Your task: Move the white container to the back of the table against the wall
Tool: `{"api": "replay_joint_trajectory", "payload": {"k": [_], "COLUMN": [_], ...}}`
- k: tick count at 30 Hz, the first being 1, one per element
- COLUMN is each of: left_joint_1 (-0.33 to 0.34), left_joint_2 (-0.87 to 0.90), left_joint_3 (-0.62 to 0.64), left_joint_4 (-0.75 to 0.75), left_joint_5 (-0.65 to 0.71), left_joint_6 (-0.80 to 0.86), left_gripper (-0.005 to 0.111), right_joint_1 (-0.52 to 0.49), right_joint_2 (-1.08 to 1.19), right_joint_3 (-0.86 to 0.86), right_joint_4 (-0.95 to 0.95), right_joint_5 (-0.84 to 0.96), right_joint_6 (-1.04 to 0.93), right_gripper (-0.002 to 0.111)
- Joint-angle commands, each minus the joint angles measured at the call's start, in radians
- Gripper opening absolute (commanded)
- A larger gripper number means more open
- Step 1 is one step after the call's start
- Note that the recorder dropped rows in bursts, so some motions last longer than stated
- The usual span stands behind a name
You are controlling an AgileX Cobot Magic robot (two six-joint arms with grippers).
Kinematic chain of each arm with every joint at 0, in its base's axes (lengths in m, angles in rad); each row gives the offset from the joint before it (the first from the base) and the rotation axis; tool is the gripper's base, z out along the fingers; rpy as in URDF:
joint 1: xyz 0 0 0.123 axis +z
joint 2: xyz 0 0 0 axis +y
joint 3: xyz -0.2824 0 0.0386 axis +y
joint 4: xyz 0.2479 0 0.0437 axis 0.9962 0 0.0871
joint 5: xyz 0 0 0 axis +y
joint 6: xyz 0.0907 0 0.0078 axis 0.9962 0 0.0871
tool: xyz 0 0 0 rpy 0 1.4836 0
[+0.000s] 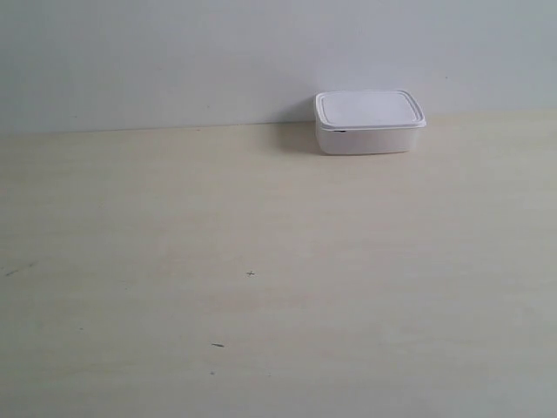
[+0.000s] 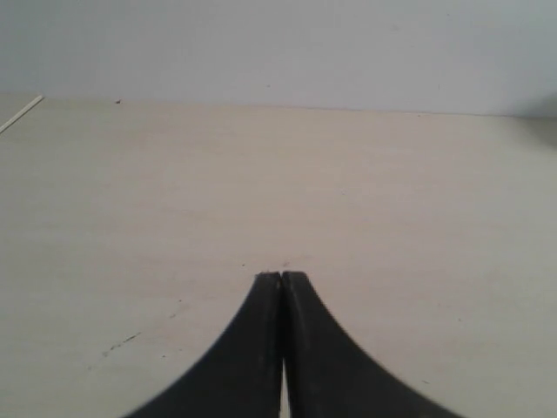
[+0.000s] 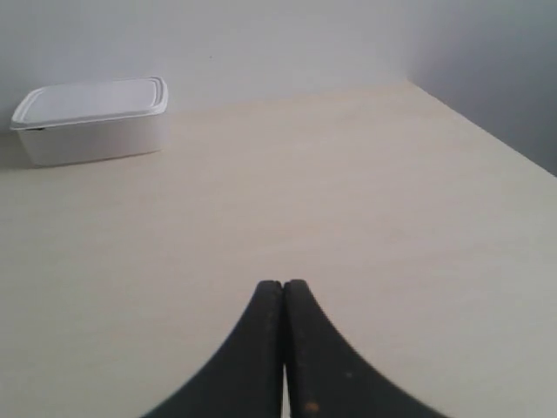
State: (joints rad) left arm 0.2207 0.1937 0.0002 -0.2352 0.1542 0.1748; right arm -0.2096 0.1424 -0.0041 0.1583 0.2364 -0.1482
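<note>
Lid on, white container [image 1: 370, 124] sits on the counter [image 1: 261, 261] just beside the wall [image 1: 174, 61]. My left pincer [image 2: 283, 277] and right pincer [image 3: 283, 284] are each pressed together over bare counter, well apart from that wall.

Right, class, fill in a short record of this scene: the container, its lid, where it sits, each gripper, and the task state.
container: white container, upright
lid: on
place: back of the table, apparently against the wall
left gripper: shut, holding nothing, above bare table
right gripper: shut, holding nothing, well apart from the container
task state: looks done
</note>
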Motion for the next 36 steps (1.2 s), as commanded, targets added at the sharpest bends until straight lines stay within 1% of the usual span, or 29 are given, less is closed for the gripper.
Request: {"api": "replay_joint_trajectory", "payload": {"k": [1, 3, 6, 9, 12, 36], "left_joint_1": [0.001, 0.001, 0.001, 0.001, 0.001, 0.001], "left_joint_2": [-0.008, -0.008, -0.008, -0.008, -0.008, -0.008], "left_joint_3": [0.0, 0.0, 0.0, 0.0, 0.0, 0.0], "left_joint_4": [-0.007, -0.007, -0.007, -0.007, -0.007, -0.007], "left_joint_5": [-0.015, -0.015, -0.015, -0.015, -0.015, -0.015], "left_joint_6": [0.006, 0.006, 0.006, 0.006, 0.006, 0.006], "left_gripper": [0.0, 0.0, 0.0, 0.0, 0.0, 0.0], "right_joint_1": [0.026, 0.083, 0.208, 0.268, 0.301, 0.302], "right_joint_2": [-0.002, -0.002, -0.002, -0.002, -0.002, -0.002], "right_joint_3": [0.004, 0.004, 0.004, 0.004, 0.004, 0.004], "right_joint_4": [0.077, 0.077, 0.079, 0.077, 0.071, 0.074], "right_joint_5": [0.022, 0.022, 0.024, 0.026, 0.024, 0.024], "right_joint_6": [0.011, 0.011, 0.018, 0.018, 0.018, 0.018], "right_gripper": [0.0, 0.0, 0.0, 0.0, 0.0, 0.0]}}
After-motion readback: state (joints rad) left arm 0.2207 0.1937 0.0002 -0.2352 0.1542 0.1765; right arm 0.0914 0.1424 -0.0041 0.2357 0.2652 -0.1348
